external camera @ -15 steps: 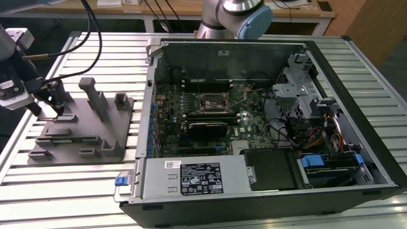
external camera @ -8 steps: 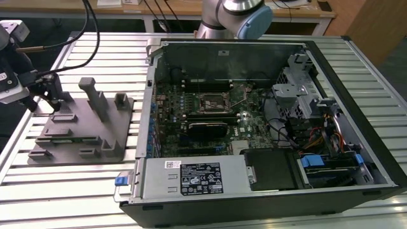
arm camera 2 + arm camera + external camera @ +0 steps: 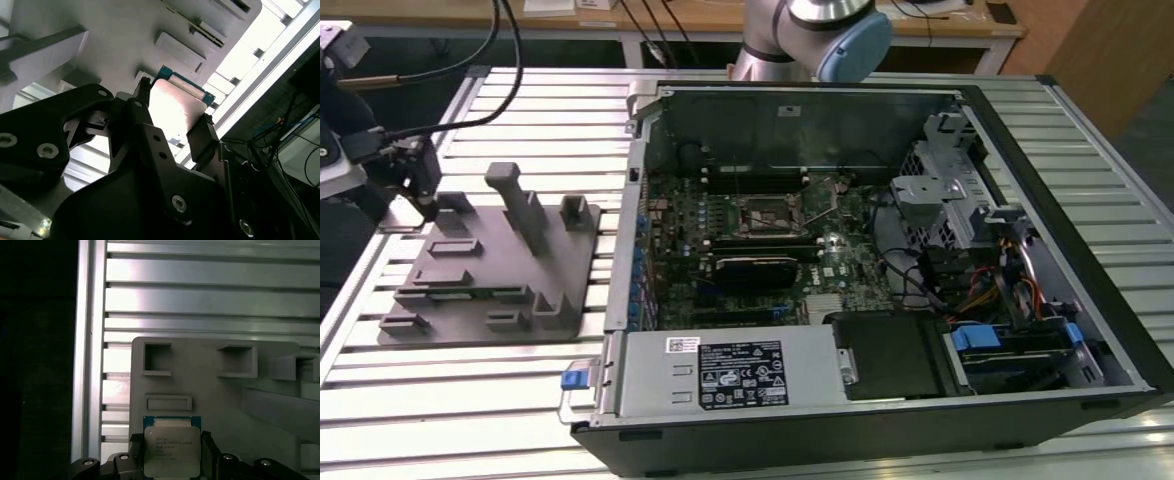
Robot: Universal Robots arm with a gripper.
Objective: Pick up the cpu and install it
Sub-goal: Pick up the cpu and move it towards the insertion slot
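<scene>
The cpu [image 3: 172, 451], a small square chip with a silvery top plate and a green edge, sits between my gripper's [image 3: 171, 439] black fingers in both wrist views. The fingers press against two opposite sides of the cpu [image 3: 176, 102], so the gripper [image 3: 175, 104] is shut on it. It is at the grey fixture [image 3: 494, 270], over the far corner on the exterior view's left, where the gripper [image 3: 428, 208] hangs. I cannot tell whether the chip still touches the fixture. The black-framed socket [image 3: 767, 212] lies open on the motherboard inside the computer case [image 3: 881, 260].
The fixture [image 3: 225, 390] carries several raised blocks, pockets and one tall post [image 3: 514, 195]. It lies on a slatted aluminium table [image 3: 480, 400]. The open case stands to the exterior view's right of it, with a power supply [image 3: 720, 375] at the near side and drive cages [image 3: 947, 190].
</scene>
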